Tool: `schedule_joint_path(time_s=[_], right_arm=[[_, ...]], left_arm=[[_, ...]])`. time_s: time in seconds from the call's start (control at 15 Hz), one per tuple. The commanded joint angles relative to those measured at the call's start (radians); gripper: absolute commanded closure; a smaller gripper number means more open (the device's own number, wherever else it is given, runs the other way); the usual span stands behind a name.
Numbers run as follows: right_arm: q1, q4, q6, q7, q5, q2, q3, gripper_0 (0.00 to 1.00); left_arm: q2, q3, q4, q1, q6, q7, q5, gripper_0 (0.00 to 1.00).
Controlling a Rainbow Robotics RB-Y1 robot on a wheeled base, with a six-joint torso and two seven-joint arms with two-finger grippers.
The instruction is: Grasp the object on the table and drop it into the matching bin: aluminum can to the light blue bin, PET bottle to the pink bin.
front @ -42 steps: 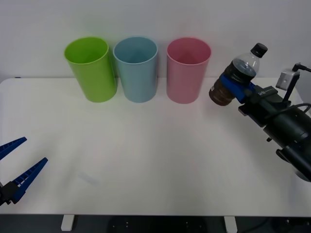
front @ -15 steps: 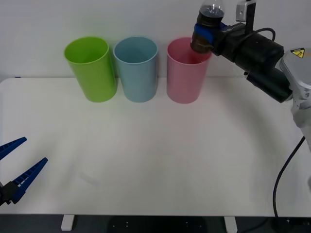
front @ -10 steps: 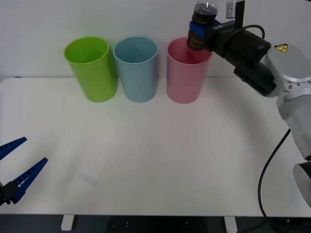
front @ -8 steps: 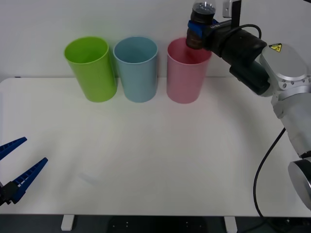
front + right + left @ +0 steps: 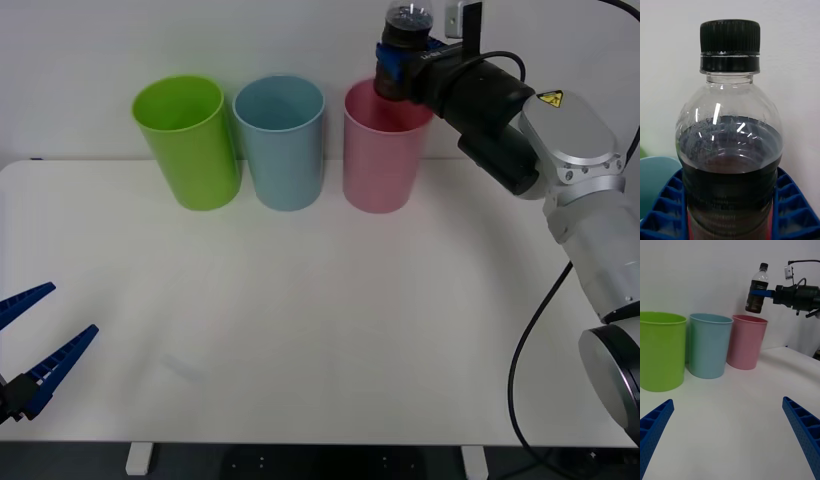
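The PET bottle [image 5: 402, 48], clear with dark brown liquid and a black cap [image 5: 730, 45], hangs upright in the air just above the rim of the pink bin [image 5: 381, 150]. My right gripper [image 5: 398, 62] is opening around the bottle's body, its blue fingers [image 5: 792, 210] still on both sides. The left wrist view shows the bottle [image 5: 757, 290] over the right part of the pink bin [image 5: 746, 343]. The light blue bin [image 5: 282, 140] stands beside the pink one. My left gripper [image 5: 30, 345] stays open, held well above the table's front left corner.
A lime green bin [image 5: 190, 140] stands at the left end of the row at the back of the white table [image 5: 320, 330]. A white wall rises right behind the bins. The right arm [image 5: 560, 150] stretches over the table's back right part.
The right arm has lifted the bottle from the table's right side and carried it left, up to the pink bin's rim. In the last half second it edged slightly further left.
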Motion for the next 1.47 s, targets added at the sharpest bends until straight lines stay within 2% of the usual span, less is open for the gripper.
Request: schedule_joint_path(time_s=[0.07, 0.53, 1.07, 1.47], right_arm=[[0.001, 0.000, -0.002, 0.015, 0.001, 0.000, 0.000, 0.00], [0.012, -0.016, -0.008, 0.039, -0.025, 0.000, -0.006, 0.00], [0.276, -0.379, -0.014, 0.036, -0.059, -0.037, -0.006, 0.00], [0.469, -0.579, -0.057, 0.042, -0.093, -0.090, -0.005, 0.00]], left_arm=[[0.000, 0.000, 0.000, 0.000, 0.000, 0.000, 0.000, 0.00], [0.000, 0.000, 0.000, 0.000, 0.000, 0.000, 0.000, 0.00], [0.000, 0.000, 0.000, 0.000, 0.000, 0.000, 0.000, 0.00], [0.000, 0.000, 0.000, 0.000, 0.000, 0.000, 0.000, 0.00]])
